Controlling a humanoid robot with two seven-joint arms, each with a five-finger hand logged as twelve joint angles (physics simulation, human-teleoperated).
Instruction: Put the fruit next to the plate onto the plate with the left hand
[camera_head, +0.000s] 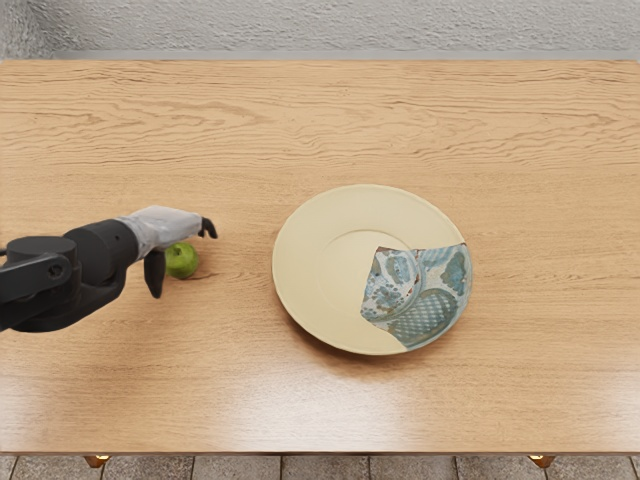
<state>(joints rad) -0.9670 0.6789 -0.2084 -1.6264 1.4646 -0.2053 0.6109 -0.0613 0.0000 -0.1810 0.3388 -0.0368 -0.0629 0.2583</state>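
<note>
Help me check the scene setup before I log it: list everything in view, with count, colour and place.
light wooden table: one, pale brown grain, fills most of the view
round cream plate: one, cream with a blue-grey patterned patch at its lower right, right of the table's centre
small round green fruit: one, green, on the table left of the plate, apart from it
grey background strip: one, grey, beyond the table's far edge
left arm: one, black, enters from the left edge
left hand: one, grey with dark fingertips, fingers spread just over the fruit, partly covering it
right arm: not in view
</note>
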